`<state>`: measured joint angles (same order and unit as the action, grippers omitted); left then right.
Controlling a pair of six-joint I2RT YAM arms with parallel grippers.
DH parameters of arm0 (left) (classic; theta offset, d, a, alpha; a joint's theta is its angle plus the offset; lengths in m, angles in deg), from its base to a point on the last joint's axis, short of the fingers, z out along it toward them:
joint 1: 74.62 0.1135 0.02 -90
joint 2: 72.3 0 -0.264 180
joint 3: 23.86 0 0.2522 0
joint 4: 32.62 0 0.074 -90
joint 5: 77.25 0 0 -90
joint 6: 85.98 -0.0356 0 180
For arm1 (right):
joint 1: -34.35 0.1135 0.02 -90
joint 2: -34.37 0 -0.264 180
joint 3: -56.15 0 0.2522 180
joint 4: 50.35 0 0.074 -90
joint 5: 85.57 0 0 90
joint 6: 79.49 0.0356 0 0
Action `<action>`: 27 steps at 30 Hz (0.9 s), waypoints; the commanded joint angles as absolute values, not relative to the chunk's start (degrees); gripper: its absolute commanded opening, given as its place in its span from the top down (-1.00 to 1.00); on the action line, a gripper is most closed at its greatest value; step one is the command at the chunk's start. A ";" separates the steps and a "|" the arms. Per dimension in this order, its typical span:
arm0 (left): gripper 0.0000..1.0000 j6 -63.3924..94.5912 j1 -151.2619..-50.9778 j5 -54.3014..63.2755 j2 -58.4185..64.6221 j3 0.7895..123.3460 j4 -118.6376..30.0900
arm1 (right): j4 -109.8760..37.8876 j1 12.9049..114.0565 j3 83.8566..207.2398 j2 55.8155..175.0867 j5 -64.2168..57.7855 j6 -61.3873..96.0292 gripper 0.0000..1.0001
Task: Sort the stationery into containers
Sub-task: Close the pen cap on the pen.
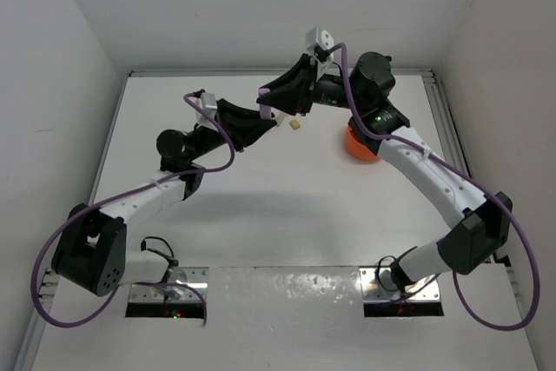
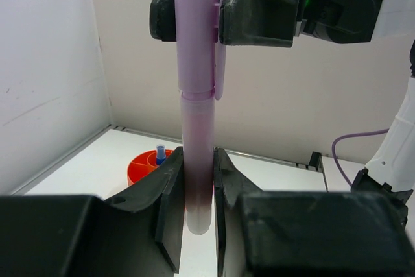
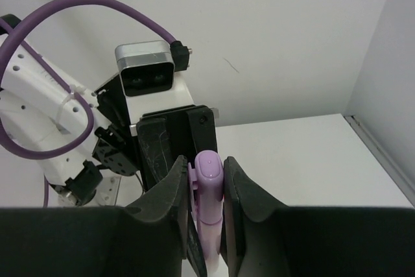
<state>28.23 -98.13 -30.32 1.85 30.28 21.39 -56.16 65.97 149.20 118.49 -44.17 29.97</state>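
1. The lilac plastic marker with a clipped cap (image 2: 196,128) is held off the white surface (image 1: 287,215), gripped at both ends.
2. The left tool (image 2: 197,189) is clamped on its barrel, and the right tool (image 3: 208,183) is clamped on its cap.
3. The round orange plastic tub with dividers (image 2: 139,168) sits beyond on the surface, with a small blue bottle (image 2: 160,155) standing in one compartment.
4. In the top view a small tan block (image 1: 295,125) shows near the tools.

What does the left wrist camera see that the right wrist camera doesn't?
Only the left wrist view shows the orange tub with a small blue bottle standing in it. Only the right wrist view shows the left arm's silver camera. Both show the lilac pen, pinched low down by the left gripper and at its cap by the right gripper.
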 commanded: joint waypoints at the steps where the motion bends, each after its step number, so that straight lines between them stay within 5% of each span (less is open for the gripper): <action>1: 1.00 28.98 -97.91 -29.35 1.26 31.82 26.92 | -58.04 65.82 147.53 117.78 -45.06 29.76 1.00; 27: 1.00 42.17 -96.16 -26.19 1.44 38.06 45.12 | -53.32 64.85 137.06 117.34 -52.71 23.44 1.00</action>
<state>38.54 -97.73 -35.37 3.70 31.92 21.08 -65.63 64.55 141.22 116.37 -47.63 30.32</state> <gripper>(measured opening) 0.166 0.211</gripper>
